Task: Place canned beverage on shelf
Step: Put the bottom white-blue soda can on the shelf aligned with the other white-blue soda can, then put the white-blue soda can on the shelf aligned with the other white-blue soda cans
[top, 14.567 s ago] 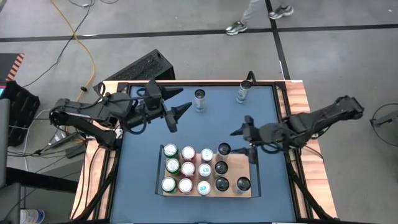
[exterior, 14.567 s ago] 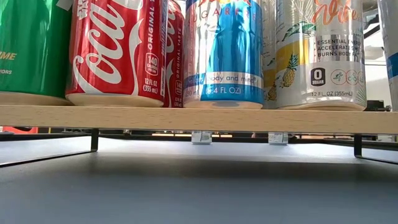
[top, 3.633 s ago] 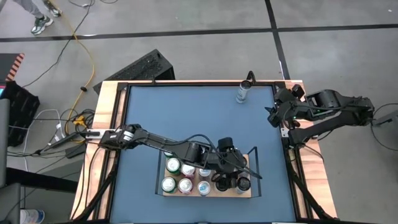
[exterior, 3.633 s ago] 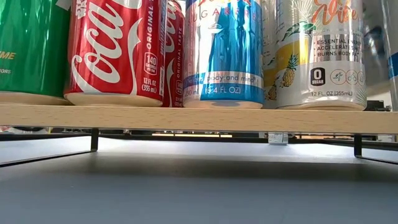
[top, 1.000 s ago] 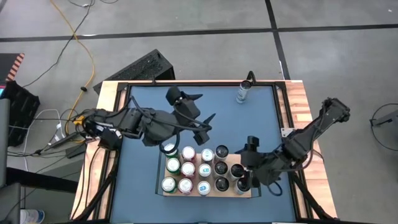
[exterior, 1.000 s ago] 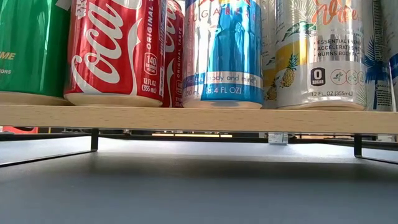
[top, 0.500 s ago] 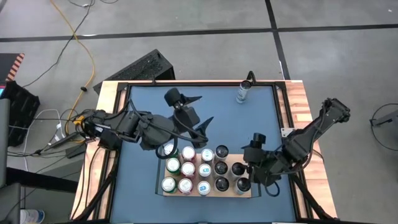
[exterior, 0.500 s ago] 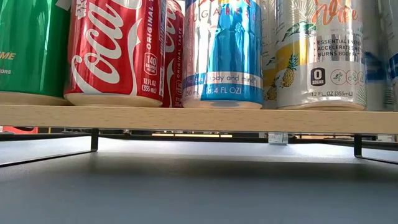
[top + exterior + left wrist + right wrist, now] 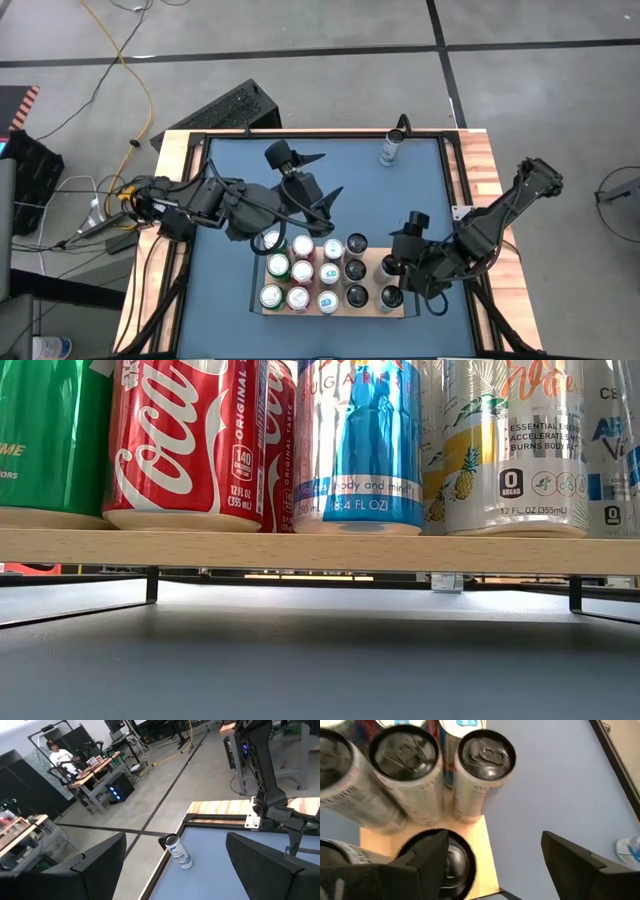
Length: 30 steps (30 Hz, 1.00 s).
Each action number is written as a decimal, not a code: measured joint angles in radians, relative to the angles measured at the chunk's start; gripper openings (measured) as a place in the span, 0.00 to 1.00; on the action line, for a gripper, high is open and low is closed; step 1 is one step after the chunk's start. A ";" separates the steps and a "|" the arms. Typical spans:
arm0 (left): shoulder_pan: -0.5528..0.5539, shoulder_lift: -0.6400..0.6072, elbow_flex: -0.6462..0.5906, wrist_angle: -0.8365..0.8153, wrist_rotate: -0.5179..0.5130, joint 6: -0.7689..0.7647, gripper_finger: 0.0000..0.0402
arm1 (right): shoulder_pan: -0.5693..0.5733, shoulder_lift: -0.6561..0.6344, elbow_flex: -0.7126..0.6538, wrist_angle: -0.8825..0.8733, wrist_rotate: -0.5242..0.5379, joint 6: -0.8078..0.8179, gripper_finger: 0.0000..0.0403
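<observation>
The shelf (image 9: pixel 372 258), a light-wood board on black rails, stands near the table's front edge with several upright cans on it. The low view shows its front row on the board (image 9: pixel 320 550): green, red, blue-silver and white cans. My right gripper (image 9: pixel 400 250) hangs open over the shelf's right end. In the right wrist view (image 9: pixel 495 865) a dark can top (image 9: pixel 457 865) shows beside and partly under one finger. One more can (image 9: pixel 390 148) stands on its base at the table's far edge. My left gripper (image 9: pixel 330 173) hovers open and empty beyond the shelf's far left corner. My right gripper comes slanting down over the can at the shelf's right end. One finger (image 9: pixel 422 862) covers part of that can's top, so I cannot tell whether it touches the can. The can stands upright on the board.
Bare blue tabletop (image 9: pixel 300 140) lies between the shelf and the far edge. Light-wood strips (image 9: pixel 480 170) and black frame bars run along the table's sides. The left wrist view shows the far can (image 9: pixel 178 852), the right arm (image 9: pixel 270 795), and a room with a seated person beyond.
My right gripper has tipped a little over the shelf's right end, staying open. In the low view the can behind the front row at the right shows a different face than a second ago, so it has turned or shifted slightly on the board. My left gripper has turned and shifted sideways.
</observation>
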 joint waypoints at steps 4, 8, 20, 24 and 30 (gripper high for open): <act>0.000 0.000 0.000 0.000 0.000 -0.001 0.82 | 0.000 0.000 0.026 0.002 0.000 0.009 0.75; -0.001 0.000 0.000 -0.001 0.000 -0.010 0.82 | 0.011 0.001 0.083 -0.018 0.001 0.010 0.75; 0.012 -0.050 0.000 -0.192 0.254 -0.342 0.82 | 0.072 -0.064 0.138 -0.340 0.108 0.204 0.75; 0.046 -0.050 0.000 -0.209 0.252 -0.356 0.82 | 0.022 -0.117 0.137 -0.470 0.129 0.348 0.75; 0.102 -0.050 0.000 -0.195 0.251 -0.378 0.82 | -0.183 -0.197 0.118 -0.466 0.185 0.203 0.75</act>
